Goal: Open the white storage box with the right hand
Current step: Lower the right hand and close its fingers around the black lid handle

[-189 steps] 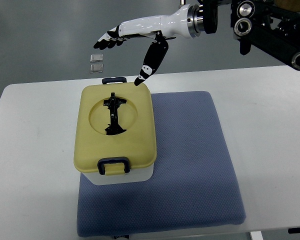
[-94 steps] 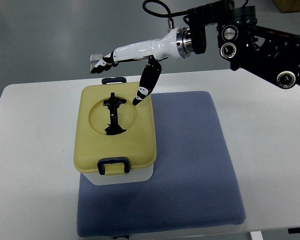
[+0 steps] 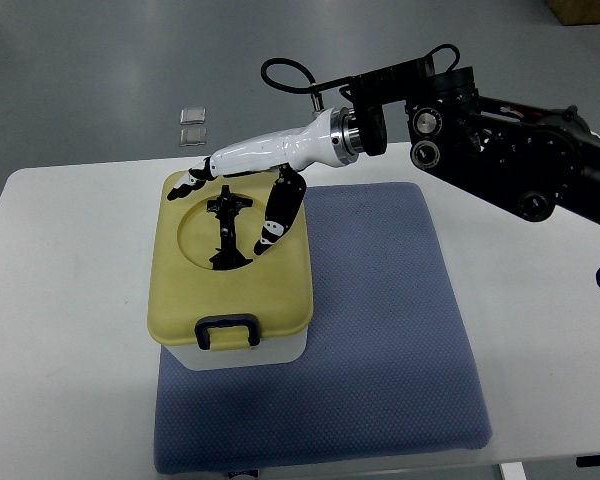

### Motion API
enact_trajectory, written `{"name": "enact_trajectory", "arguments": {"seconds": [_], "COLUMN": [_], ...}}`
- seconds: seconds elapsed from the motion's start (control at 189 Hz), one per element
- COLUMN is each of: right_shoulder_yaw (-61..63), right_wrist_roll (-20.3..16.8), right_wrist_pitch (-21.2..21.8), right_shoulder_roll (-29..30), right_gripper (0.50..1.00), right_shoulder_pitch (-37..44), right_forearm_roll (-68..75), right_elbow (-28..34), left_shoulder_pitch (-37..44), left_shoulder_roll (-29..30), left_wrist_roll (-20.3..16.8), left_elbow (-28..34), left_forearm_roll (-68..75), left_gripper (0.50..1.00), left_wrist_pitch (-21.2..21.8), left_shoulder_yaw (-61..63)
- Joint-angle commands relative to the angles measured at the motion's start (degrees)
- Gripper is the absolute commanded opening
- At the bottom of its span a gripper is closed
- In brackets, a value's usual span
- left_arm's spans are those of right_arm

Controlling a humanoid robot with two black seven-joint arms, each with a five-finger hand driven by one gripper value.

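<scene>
On the left half of a blue textured fabric mat (image 3: 380, 340) that covers the middle of the white rectangular table (image 3: 70, 330), a white plastic storage box (image 3: 235, 350) stands with its pale yellow rounded lid (image 3: 280, 280) still closed. Set into the lid is a round recess holding a folded black handle (image 3: 226, 232), and a dark blue latch (image 3: 228, 331) sits at the lid's near edge, facing the table's front. From the right edge, the robot's black jointed arm (image 3: 500, 150) reaches over the table's far side and ends in a glossy white right hand (image 3: 242, 175) with black finger segments. That hand hangs above the far part of the lid, palm down, its fingers (image 3: 194, 180) stretched out and lying close together toward the lid's far left corner, while the thumb (image 3: 277, 216) points downward at the right rim of the recess; it grips nothing, and whether the thumb tip actually touches the lid cannot be told from above. A looped black cable (image 3: 290, 75) curls behind the wrist. Beyond the table's far edge, two small square metal plates (image 3: 192, 125) lie on the grey floor.
</scene>
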Motion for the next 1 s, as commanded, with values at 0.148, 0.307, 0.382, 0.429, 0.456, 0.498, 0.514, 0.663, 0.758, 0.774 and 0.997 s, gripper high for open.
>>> {"name": "enact_trajectory", "arguments": {"seconds": [0.148,0.307,0.382,0.429,0.456,0.498,0.514,0.663,0.758,0.774,0.997], "right_shoulder_yaw": [-0.2,-0.3,-0.5,-0.5,-0.6,-0.6,-0.6,-0.6,-0.6,-0.6,-0.4], "right_wrist_roll": [1.1,1.3,1.7,1.9,2.2,2.4,2.4,2.4,2.4,2.4,2.4], "right_wrist_pitch": [-6.2,-8.1,-8.5,-8.7,-9.1,-9.3,-9.3,-9.3,-9.4,-9.4,-9.4], "right_shoulder_roll": [0.2,0.2,0.2,0.2,0.1,0.2,0.2,0.2,1.0,1.0,1.3], "right_gripper": [0.93,0.874,0.862,0.858,0.829,0.815,0.801,0.758,0.682,0.652,0.5], "right_shoulder_pitch": [-1.3,-2.0,-2.2,-2.3,-2.5,-2.6,-2.7,-3.3,-3.7,-3.7,-3.6], "right_forearm_roll": [-2.5,-3.0,-3.4,-3.4,-3.4,-3.5,-3.5,-3.7,-4.2,-4.2,-4.2], "right_elbow": [0.0,0.0,0.0,0.0,0.0,0.0,0.0,0.0,0.0,0.0,0.0], "left_shoulder_pitch": [0.0,-0.1,0.0,0.0,-0.1,-0.1,-0.1,-0.1,0.0,-0.1,-0.1], "left_shoulder_roll": [0.0,0.0,0.0,0.0,0.0,0.0,0.0,0.0,0.0,0.0,0.0], "left_wrist_roll": [0.0,0.0,0.0,0.0,0.0,0.0,0.0,0.0,0.0,0.0,0.0], "left_elbow": [0.0,0.0,0.0,0.0,0.0,0.0,0.0,0.0,0.0,0.0,0.0], "left_forearm_roll": [0.0,0.0,0.0,0.0,0.0,0.0,0.0,0.0,0.0,0.0,0.0], "left_gripper": [1.0,1.0,1.0,1.0,1.0,1.0,1.0,1.0,1.0,1.0,1.0], "left_wrist_pitch": [0.0,0.0,0.0,0.0,0.0,0.0,0.0,0.0,0.0,0.0,0.0], "left_shoulder_yaw": [0.0,0.0,0.0,0.0,0.0,0.0,0.0,0.0,0.0,0.0,0.0]}}
